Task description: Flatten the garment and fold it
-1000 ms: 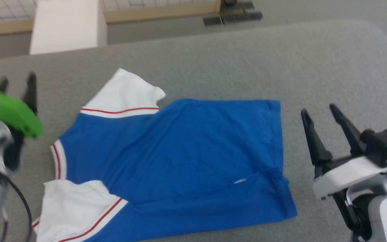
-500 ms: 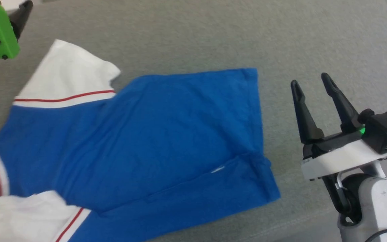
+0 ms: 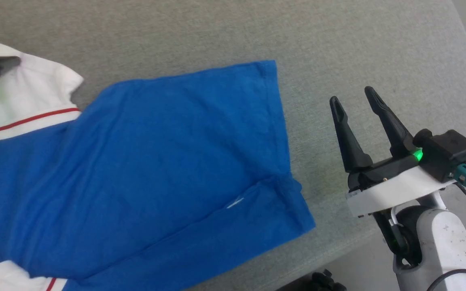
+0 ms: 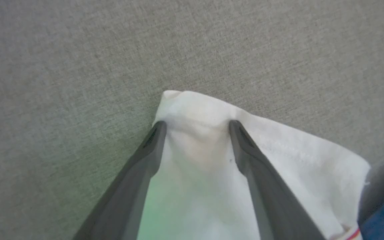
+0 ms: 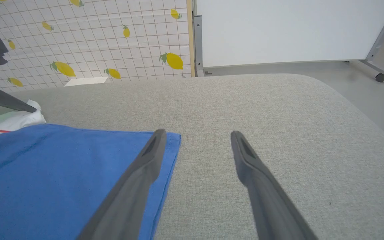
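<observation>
Both jaws spread: left jaws over the garment (image 3: 156,161)'s white sleeve (image 4: 197,163) at ten o'clock, right jaws beside its hem (image 3: 280,121) at three o'clock.

Grey fabric surface (image 3: 378,48), blue jersey (image 3: 156,161) on it.
Spread mostly flat, white sleeve (image 3: 26,97) at far left, hem to the right; its near side seems folded over.

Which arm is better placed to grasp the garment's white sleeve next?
Likely left: the left end effector, open, sits over the sleeve tip; the right end effector hangs open beside the hem.
</observation>
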You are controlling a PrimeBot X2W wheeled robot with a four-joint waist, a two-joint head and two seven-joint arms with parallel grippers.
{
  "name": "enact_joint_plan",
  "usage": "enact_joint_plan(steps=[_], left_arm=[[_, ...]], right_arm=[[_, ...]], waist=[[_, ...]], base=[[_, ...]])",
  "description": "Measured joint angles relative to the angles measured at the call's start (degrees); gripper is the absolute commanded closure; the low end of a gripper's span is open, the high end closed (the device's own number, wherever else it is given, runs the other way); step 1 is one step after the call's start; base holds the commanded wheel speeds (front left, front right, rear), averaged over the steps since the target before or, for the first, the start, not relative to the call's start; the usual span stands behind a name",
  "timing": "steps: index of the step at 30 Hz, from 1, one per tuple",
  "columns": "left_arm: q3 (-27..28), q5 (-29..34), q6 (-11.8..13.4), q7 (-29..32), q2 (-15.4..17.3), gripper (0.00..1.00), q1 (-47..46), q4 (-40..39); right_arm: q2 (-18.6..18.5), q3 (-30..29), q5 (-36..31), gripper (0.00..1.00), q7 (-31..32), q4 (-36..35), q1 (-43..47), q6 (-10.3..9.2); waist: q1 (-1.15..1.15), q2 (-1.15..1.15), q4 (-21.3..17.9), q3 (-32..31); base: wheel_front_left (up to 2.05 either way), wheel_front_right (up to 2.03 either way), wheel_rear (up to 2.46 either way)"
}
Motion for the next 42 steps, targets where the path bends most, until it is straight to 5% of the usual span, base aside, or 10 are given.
enact_joint_plan(steps=[3, 4, 5, 6, 20, 31, 42], left_arm=[[1.8, -2.9, 1.9, 2.5, 0.7, 0.0, 0.0, 0.1], [1.9, -3.3, 2.2, 3.4, 1.2, 0.55, 0.0, -0.2], [1.9, -3.3, 2.4, 4.0, 1.5, 0.93, 0.0, -0.7], [2.0, -3.3, 2.5, 4.8, 1.8, 1.0, 0.0, -1.3], [1.8, -4.6, 2.8, 0.4, -1.0, 1.0, 1.7, -3.2], [0.9, -2.1, -0.7, -10.6, -7.0, 1.0, 1.3, -2.3], [0.7, -1.8, -4.0, -15.8, -10.4, 1.0, -2.3, -3.0]], right_arm=[[0.0, 0.1, 0.4, 0.0, 0.0, 0.3, -0.1, 0.0], [0.0, 0.1, 0.4, 0.0, 0.0, 0.3, -0.1, 0.0], [-0.1, 0.0, 0.4, 0.0, 0.0, 0.3, -0.1, 0.0], [-0.1, -0.1, 0.5, 0.0, 0.0, 0.4, -0.2, 0.0], [-3.2, -0.4, 6.4, 0.0, 5.1, 3.9, -4.9, 0.0], [-11.4, 4.5, 16.1, 0.0, 26.6, 14.3, -17.4, 0.0], [-13.5, 6.4, 19.1, 0.0, 41.8, 28.9, -30.4, 0.0]], waist=[[-0.01, 0.0, -1.2, 0.8], [-0.01, 0.0, -1.4, 1.1], [-0.01, 0.0, -1.6, 1.3], [-0.01, 0.0, -1.7, 1.5], [0.0, 0.0, 0.8, -0.3], [0.0, 0.0, 7.4, -4.0], [0.0, 0.0, 14.9, -3.6]], base=[[0.0, 0.0, 0.0], [0.0, 0.0, 0.0], [0.0, 0.0, 0.0], [0.0, 0.0, 0.0], [0.0, 0.0, 0.0], [0.0, 0.0, 0.0], [0.0, 0.0, 0.0]])
